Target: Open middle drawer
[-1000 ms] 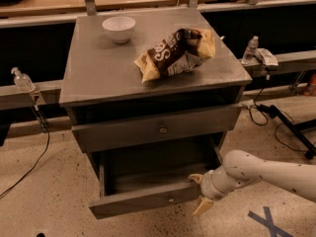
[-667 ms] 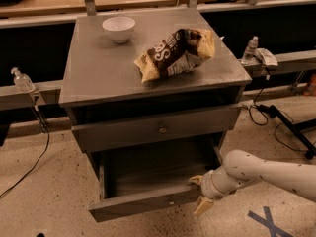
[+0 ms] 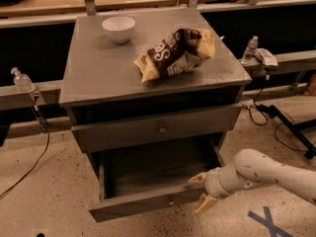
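At the right end of the pulled-out grey wooden middle drawer (image 3: 143,207), the cream 2-finger gripper (image 3: 202,191) was spread astride its front, probably to drag it outward.

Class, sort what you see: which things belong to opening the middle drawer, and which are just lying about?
Job: middle drawer, pulled out; gripper, open, at one end of its front.
Lying about: white bowl and chip bag on the cabinet top.

My hand (image 3: 201,190), at the desk's (image 3: 98,75) five o'clock, looks like smooth white plastic, tan-tipped. Desk and middle drawer (image 3: 123,136) are matt grey wood; the knob (image 3: 162,129) dull metal; the bowl (image 3: 118,27) glossy white; the chip bag (image 3: 175,53) shiny, crinkled.
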Available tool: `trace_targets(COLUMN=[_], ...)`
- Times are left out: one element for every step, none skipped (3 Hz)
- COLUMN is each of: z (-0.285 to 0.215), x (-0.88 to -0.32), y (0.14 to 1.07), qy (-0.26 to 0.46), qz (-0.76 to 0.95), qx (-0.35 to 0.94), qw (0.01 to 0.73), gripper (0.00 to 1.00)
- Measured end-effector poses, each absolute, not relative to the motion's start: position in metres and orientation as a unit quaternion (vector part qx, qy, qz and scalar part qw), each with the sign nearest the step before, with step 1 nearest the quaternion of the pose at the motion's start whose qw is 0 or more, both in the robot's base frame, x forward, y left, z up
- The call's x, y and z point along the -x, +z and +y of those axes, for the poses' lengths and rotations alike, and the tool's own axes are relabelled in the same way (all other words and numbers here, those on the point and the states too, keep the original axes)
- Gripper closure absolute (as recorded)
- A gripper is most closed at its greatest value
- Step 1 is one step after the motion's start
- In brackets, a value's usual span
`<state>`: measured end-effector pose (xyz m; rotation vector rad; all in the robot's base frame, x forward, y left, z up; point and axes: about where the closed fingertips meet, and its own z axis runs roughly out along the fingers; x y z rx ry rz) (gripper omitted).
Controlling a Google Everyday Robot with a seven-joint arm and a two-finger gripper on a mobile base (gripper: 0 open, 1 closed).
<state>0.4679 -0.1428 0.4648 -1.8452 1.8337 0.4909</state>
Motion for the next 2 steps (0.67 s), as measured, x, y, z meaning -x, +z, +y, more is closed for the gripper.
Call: trace_targets(z=[-0.132,-0.130], x=[-0.476,-0.490], y=[0.528,0.553], qy=[0.182,0.195], qz=[0.639,0.656], qx=[0.673,0.633], qw=[0.324,0.361], gripper=[0.23,0.02])
